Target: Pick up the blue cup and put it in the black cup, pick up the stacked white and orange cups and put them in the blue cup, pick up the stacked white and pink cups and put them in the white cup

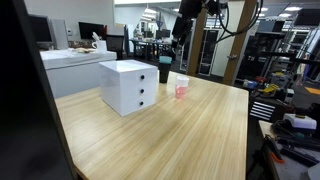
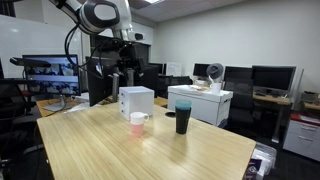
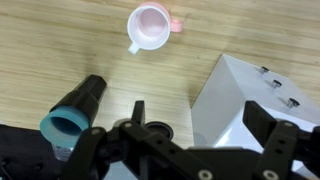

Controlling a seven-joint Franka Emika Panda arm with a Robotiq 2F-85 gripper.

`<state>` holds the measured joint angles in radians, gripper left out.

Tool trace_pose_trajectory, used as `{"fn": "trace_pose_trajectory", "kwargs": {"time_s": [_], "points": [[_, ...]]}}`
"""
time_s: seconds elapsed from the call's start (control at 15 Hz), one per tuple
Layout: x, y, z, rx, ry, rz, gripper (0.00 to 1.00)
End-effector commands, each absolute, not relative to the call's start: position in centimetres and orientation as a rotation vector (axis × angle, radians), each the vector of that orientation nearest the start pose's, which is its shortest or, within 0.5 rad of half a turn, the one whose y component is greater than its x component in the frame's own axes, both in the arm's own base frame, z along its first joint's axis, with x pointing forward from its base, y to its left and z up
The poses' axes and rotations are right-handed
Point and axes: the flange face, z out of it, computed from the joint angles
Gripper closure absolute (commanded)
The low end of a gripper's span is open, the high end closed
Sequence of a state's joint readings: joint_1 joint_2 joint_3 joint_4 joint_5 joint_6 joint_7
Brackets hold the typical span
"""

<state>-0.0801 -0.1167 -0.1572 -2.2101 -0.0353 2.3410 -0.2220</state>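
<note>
The blue cup (image 3: 62,124) sits nested in the black cup (image 3: 86,100), which stands upright on the wooden table; the pair also shows in both exterior views (image 2: 183,104) (image 1: 164,70). The white and pink cups (image 3: 149,27) stand stacked on the table a short way from it, seen in both exterior views (image 2: 138,122) (image 1: 181,88). My gripper (image 3: 195,112) is open and empty, high above the table, over the edge of the white box, and shows in both exterior views (image 1: 180,38) (image 2: 125,65). The white and orange stack is out of view.
A white three-drawer box (image 3: 250,95) stands on the table beside the cups, seen in both exterior views (image 1: 128,86) (image 2: 136,100). The wooden table (image 1: 170,135) has near edges. Desks, monitors and shelves surround it.
</note>
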Motion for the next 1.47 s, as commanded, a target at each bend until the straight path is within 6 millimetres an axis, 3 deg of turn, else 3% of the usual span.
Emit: {"fn": "trace_pose_trajectory", "kwargs": {"time_s": [0.0, 0.53, 1.2, 1.33, 1.4], "points": [[49.6, -13.2, 44.0, -3.178, 0.009, -0.448, 0.00], [47.1, -17.6, 41.0, -3.208, 0.167, -0.433, 0.00], [45.7, -16.2, 37.8, -3.199, 0.048, -0.318, 0.00], [45.5, -16.1, 37.4, -3.204, 0.022, -0.307, 0.06], [45.4, -16.0, 37.7, -3.197, 0.008, -0.300, 0.02]]}}
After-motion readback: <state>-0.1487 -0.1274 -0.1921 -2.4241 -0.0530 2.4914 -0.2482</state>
